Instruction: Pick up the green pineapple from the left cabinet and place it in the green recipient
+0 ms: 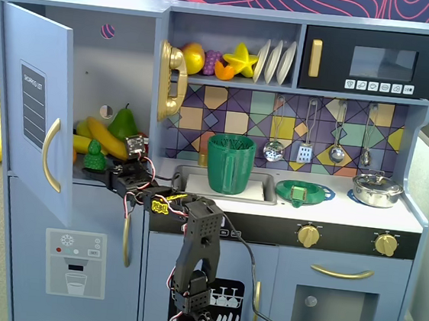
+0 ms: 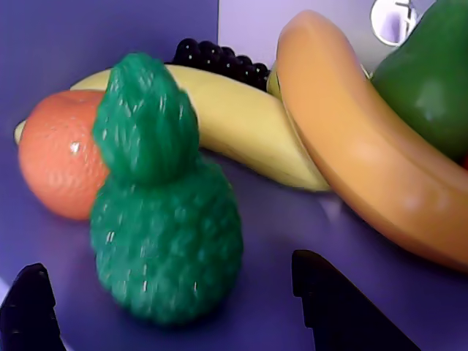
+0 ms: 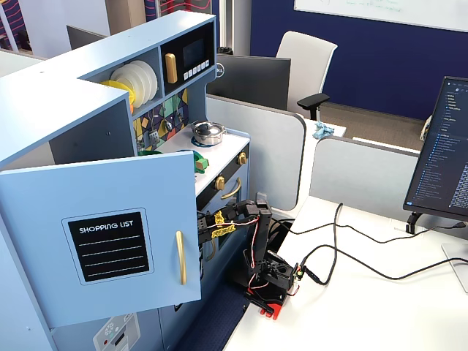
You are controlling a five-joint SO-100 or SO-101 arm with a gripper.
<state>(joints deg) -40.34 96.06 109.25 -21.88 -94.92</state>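
The green pineapple (image 2: 164,212) stood upright on the shelf of the left cabinet (image 1: 32,111), door open. The jaws spread wide at 6 o'clock, empty, the pineapple between them; an orange (image 2: 58,164) touched it at 9 o'clock.

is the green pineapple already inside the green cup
No, the green pineapple stands upright on the cabinet shelf beside an orange, apart from the cup.
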